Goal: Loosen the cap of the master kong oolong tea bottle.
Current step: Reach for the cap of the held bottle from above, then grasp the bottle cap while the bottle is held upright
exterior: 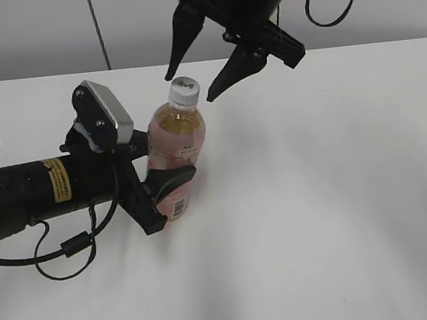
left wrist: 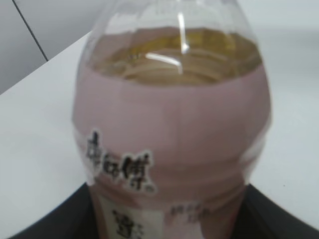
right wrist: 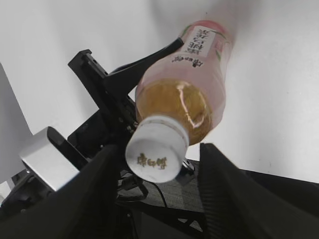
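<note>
The master kong oolong tea bottle (exterior: 176,145) is held tilted in my left gripper, amber tea above a pale pink label; it fills the left wrist view (left wrist: 172,134) and shows from above in the right wrist view (right wrist: 192,84). My left gripper (exterior: 163,193) is shut on its lower body. The white cap (exterior: 184,91) sits on the neck, with a dark mark on top in the right wrist view (right wrist: 155,154). My right gripper (exterior: 190,85) is open, its two fingers straddling the cap without touching it (right wrist: 157,159).
The white table (exterior: 333,193) spreads to the right and front of the bottle. The left arm's black body and cables (exterior: 40,191) lie along the left side. A grey wall stands behind the table.
</note>
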